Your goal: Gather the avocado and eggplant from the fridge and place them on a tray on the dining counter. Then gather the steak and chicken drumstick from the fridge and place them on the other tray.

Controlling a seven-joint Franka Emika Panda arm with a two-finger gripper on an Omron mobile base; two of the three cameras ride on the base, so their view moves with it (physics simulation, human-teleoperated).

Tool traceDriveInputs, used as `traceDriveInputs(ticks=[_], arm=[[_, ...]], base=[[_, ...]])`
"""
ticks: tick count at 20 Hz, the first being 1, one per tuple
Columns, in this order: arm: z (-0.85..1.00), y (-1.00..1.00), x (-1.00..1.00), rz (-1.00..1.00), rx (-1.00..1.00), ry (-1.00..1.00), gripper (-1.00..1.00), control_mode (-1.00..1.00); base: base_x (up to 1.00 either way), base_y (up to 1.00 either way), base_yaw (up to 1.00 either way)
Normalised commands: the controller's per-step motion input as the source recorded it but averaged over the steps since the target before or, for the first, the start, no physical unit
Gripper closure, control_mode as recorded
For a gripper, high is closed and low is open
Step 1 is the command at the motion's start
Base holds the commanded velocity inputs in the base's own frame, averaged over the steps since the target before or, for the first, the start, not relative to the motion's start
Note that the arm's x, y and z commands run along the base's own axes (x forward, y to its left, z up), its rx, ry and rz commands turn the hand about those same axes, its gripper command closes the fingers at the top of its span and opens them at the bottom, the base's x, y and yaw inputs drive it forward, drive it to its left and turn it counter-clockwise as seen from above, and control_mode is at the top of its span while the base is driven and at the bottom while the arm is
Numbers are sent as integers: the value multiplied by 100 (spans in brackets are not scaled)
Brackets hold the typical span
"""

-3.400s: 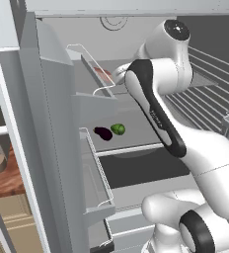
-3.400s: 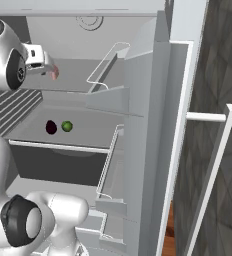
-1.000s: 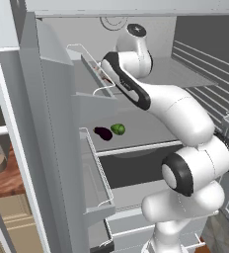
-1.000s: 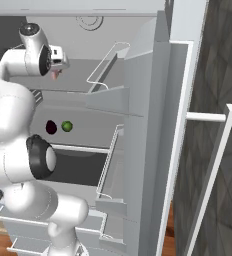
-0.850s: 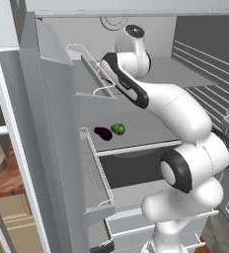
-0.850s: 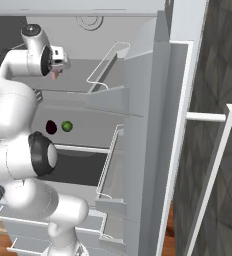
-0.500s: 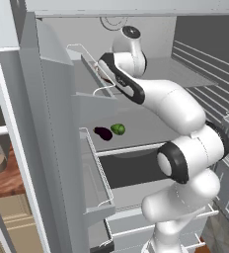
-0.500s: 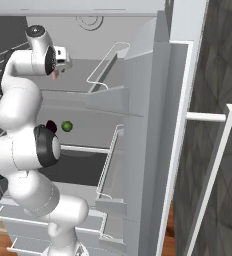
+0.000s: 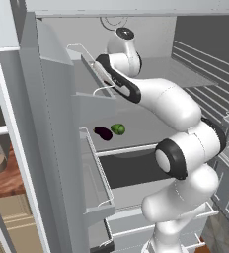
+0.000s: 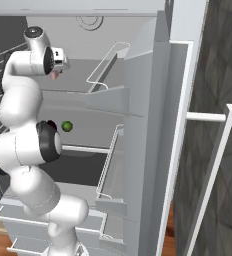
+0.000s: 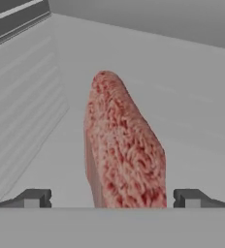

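In the hand view the claw [image 11: 112, 198] is spread wide, one tip at 8 o'clock and the other at 4 o'clock, with the steak [image 11: 124, 150] standing between them and running up toward 12 o'clock on the grey fridge shelf [image 11: 192, 111]; whether the tips touch it I cannot tell. In the left base view, the eggplant [image 9: 103, 133] and avocado [image 9: 118, 129] lie just beside each other on the lower shelf [image 9: 146, 129], the eggplant at the avocado's 9 o'clock. In the right base view the avocado [image 10: 66, 126] sits at 6 o'clock below the hand [image 10: 55, 62].
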Motion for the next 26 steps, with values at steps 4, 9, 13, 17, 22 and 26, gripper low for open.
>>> traceDriveInputs(ticks=[4, 9, 13, 17, 22, 26], arm=[[-22, 20, 2, 0, 0, 3, 100, -100], [-25, 0, 0, 0, 0, 11, 100, -100], [-15, 0, 0, 0, 0, 9, 100, -100], [-5, -1, -21, -2, 0, 0, 100, -100], [-3, -13, -88, -6, 0, -9, 100, -100], [-21, -21, -100, -7, 0, -23, 100, -100]], base=[[0, 0, 0], [0, 0, 0], [0, 0, 0], [0, 0, 0], [0, 0, 0], [0, 0, 0]])
